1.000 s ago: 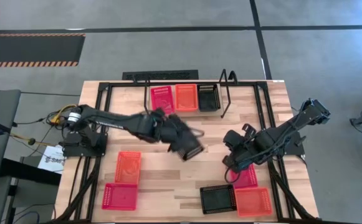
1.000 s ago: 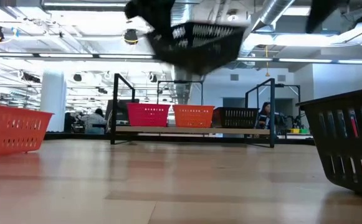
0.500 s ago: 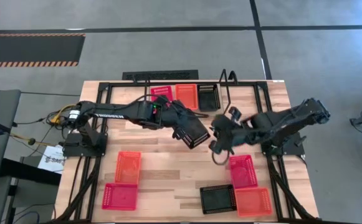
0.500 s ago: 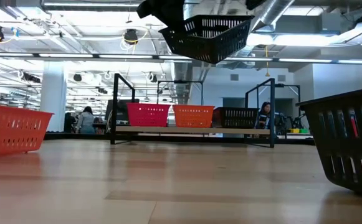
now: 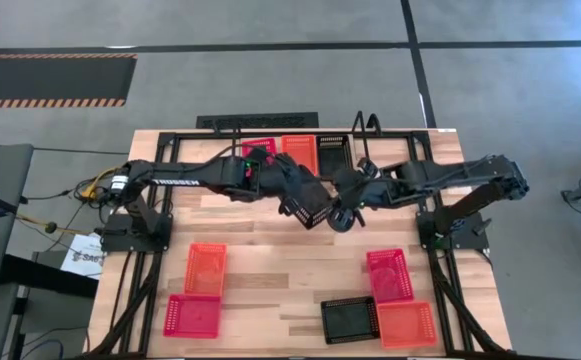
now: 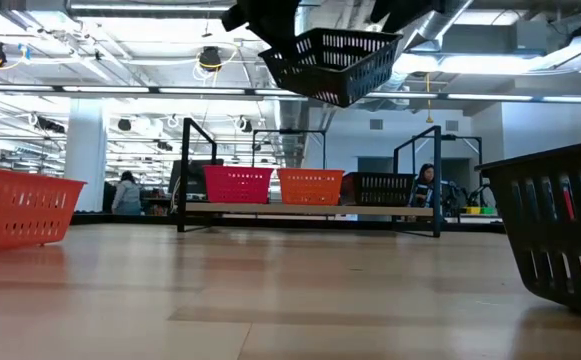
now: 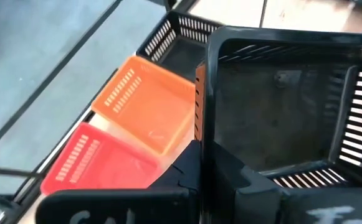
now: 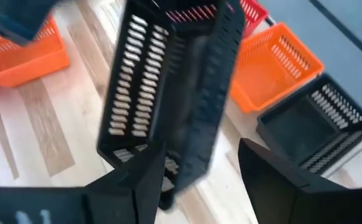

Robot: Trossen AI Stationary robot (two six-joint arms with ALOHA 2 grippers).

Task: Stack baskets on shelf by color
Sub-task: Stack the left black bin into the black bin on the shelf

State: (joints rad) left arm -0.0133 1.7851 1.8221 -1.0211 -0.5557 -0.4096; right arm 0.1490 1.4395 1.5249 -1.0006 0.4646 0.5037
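A black basket (image 5: 313, 206) hangs tilted in the air over the table's middle, with my left gripper (image 5: 292, 195) shut on it. My right gripper (image 5: 342, 212) stands open just to its right. In the right wrist view the basket's lower end (image 8: 171, 168) reaches between that gripper's fingers. The shelf (image 5: 370, 150) stands at the table's far edge. A red basket (image 5: 260, 152), an orange one (image 5: 298, 150) and a black one (image 5: 335, 152) rest on it by their bottoms. My left gripper holds the black basket by one side wall near the rim (image 7: 204, 118), with one finger inside and one outside. The basket is lifted clear of the table, tilted, high above the shelf level (image 6: 335, 62). My right gripper: whether its fingers (image 8: 140, 180) touch the basket I cannot tell.
On the table lie an orange basket (image 5: 205, 268) and a red one (image 5: 192, 315) at the near left. A red basket (image 5: 390, 273), a black one (image 5: 350, 320) and an orange one (image 5: 407, 323) lie at the near right. People move in the room behind.
My left gripper has carried the black basket toward the table's far edge and a little right, nearer the shelf. My right gripper has gone from above the red basket at the near right toward the far left, up to the black basket. The red basket stays on the table.
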